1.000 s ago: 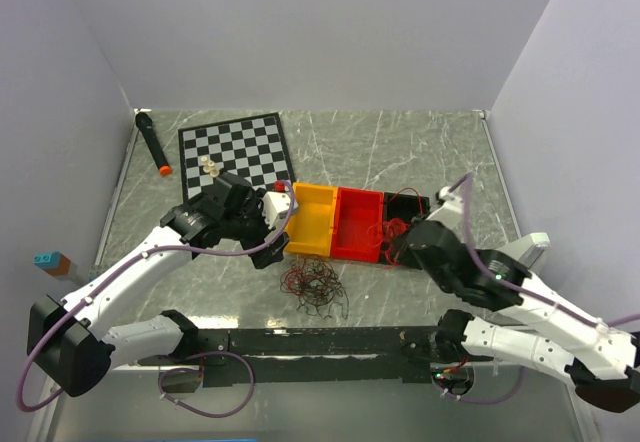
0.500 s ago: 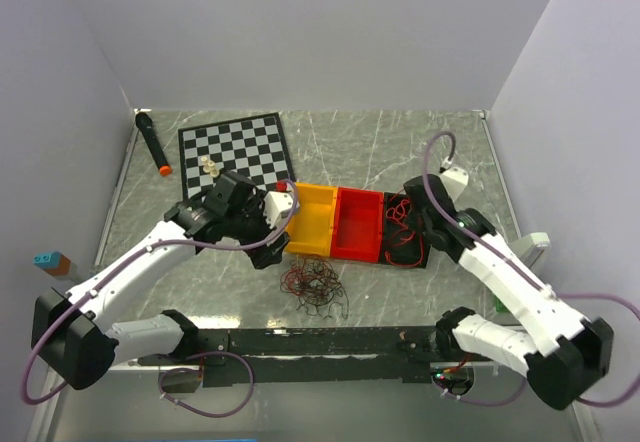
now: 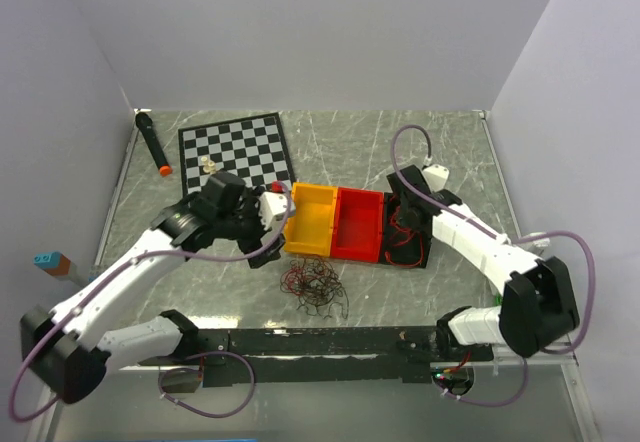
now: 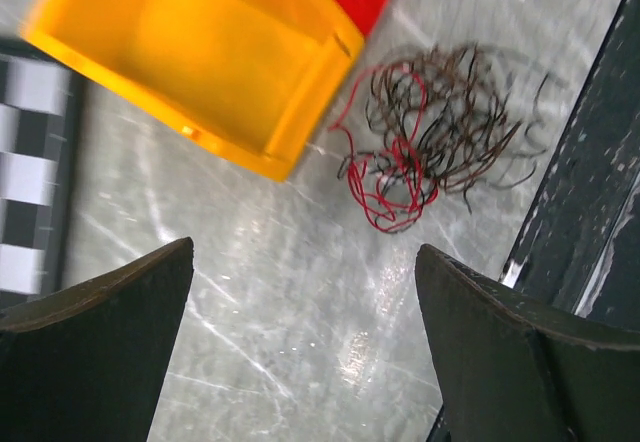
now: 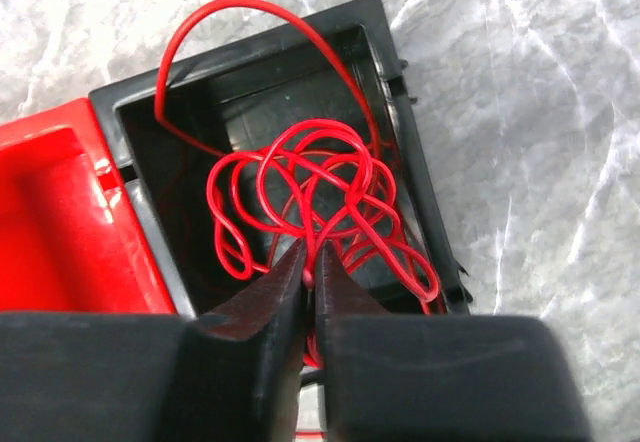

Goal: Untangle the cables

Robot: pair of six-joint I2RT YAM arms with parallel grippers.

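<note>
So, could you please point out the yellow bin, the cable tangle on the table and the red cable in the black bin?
yellow bin [image 4: 200,52]: left wrist view, its bare floor.
cable tangle [image 4: 440,112]: left wrist view, middle of the heap.
red cable [image 5: 318,177]: right wrist view, its knot of loops.

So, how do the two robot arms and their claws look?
Both the left arm and the right arm have white shells with black joints. A thin lilac hose loops along each. The left claw and the right claw have plain black fingers, wedge-shaped, tapering to the tips.
</note>
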